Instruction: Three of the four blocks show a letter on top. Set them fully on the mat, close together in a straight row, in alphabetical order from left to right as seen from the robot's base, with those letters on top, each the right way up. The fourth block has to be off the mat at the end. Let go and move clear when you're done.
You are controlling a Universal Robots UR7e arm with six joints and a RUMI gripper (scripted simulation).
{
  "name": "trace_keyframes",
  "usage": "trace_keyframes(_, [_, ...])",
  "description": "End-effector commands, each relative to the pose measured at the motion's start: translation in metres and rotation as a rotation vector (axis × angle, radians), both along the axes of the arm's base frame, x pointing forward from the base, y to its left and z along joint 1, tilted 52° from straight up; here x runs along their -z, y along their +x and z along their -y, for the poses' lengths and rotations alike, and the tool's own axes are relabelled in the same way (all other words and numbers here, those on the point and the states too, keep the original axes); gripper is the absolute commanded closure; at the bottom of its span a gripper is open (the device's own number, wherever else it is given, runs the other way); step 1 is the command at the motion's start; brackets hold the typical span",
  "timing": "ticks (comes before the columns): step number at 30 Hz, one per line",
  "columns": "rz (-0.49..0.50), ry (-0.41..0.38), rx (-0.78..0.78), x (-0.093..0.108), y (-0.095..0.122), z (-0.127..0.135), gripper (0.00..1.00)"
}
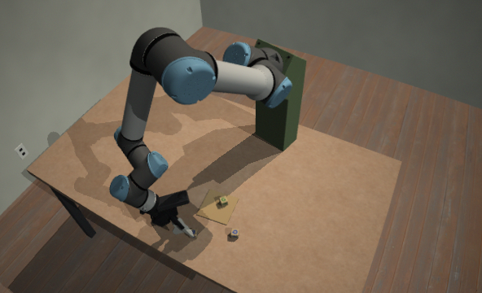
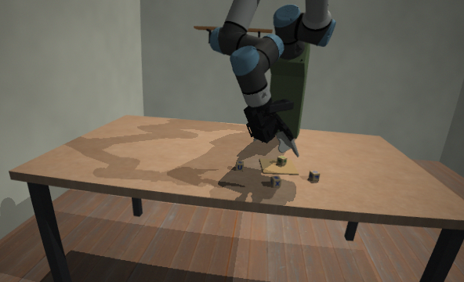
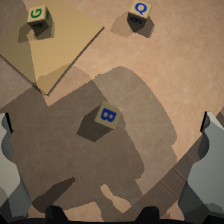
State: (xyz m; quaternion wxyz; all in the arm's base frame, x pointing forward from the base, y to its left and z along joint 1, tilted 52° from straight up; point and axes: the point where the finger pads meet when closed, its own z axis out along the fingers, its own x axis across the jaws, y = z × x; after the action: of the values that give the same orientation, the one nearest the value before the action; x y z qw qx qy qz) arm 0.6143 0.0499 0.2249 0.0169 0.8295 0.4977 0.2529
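Observation:
The tan mat (image 1: 217,207) lies near the table's front edge. A block with a green G on top (image 1: 223,200) stands on the mat; it also shows in the wrist view (image 3: 38,15). A block with a blue Q on top (image 1: 234,233) sits off the mat, and shows in the wrist view (image 3: 140,9). A block with a blue B on top (image 3: 107,116) sits off the mat in shadow (image 2: 275,180). A fourth block (image 2: 240,165) stands off the mat to the left in the exterior view. My gripper (image 3: 105,114) (image 2: 290,148) is open and empty, hovering above the B block.
The green base pedestal (image 1: 281,103) stands at the back of the table. The table's front edge (image 1: 176,260) runs close to the B block and the gripper. The arm casts broad shadows over the table.

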Motion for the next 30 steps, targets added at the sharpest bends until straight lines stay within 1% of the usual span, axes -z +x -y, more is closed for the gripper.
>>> trace_keyframes(1, [0.000, -0.001, 0.000, 0.002, -0.001, 0.007, 0.00])
trace_keyframes(2, [-0.001, -0.002, -0.001, 0.004, -0.003, 0.013, 0.00])
trace_keyframes(4, [-0.001, -0.002, -0.001, 0.004, -0.003, 0.013, 0.00])
trace_keyframes(5, [-0.002, -0.002, -0.001, 0.007, -0.004, 0.021, 0.00])
trace_keyframes(8, [-0.005, -0.004, -0.002, 0.018, -0.013, 0.055, 0.00])
trace_keyframes(13, [-0.005, -0.003, -0.002, 0.039, -0.035, 0.118, 0.00])
trace_keyframes(16, [-0.001, -0.001, -0.001, 0.048, -0.046, 0.143, 0.00])
trace_keyframes(19, [0.000, 0.000, 0.000, 0.052, -0.051, 0.154, 0.00])
trace_keyframes(30, [0.001, 0.000, 0.000, 0.052, -0.052, 0.155, 0.00])
